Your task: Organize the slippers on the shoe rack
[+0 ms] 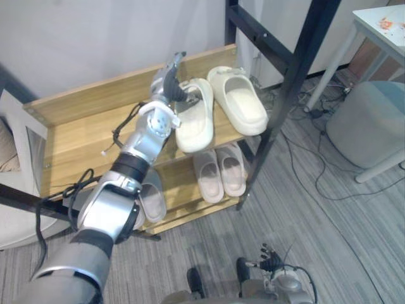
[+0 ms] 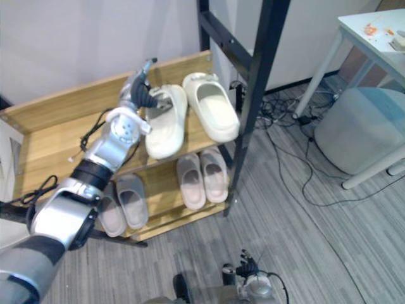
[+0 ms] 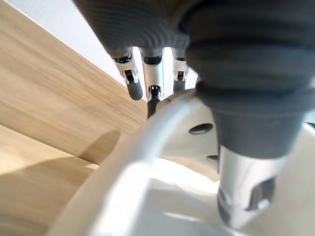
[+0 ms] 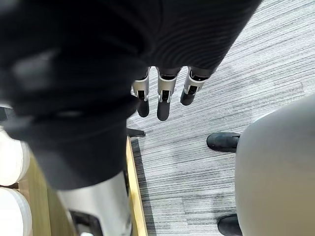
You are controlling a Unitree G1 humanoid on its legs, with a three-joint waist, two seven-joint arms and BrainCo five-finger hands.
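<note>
**L hand open at cream slipper, top shelf**

L hand [image 1: 168, 81] is stretched out over the top shelf of the shoe rack [image 1: 82, 136], w/ its grip open at the left cream slipper [image 1: 196, 120]. Wrist view: fingers [image 3: 135, 84] lie over the outside of the slipper's upper band, thumb [image 3: 245, 194] sits inside the foot opening, so the band is between them. Slipper sole looks to rest on the wood; can't tell if the heel end is lifted.

The right cream slipper [image 1: 242, 101] lies just beside it on the same shelf, approx. parallel, toes of both toward the back edge.

Lower shelf: beige pair [image 1: 220, 171] side by side at the right end, under the cream ones. Grey pair [image 2: 123, 202] further left, partly behind the L arm.

R hand [image 1: 271, 258] hangs low near the floor, well apart from the rack. Its wrist view shows its fingers [image 4: 163, 101] relaxed and pointing down over the grey carpet [image 4: 197, 167], holding nothing.

Right of the rack: round grey pouf [image 1: 367, 123], and a white table [image 1: 380, 28] behind it.
</note>
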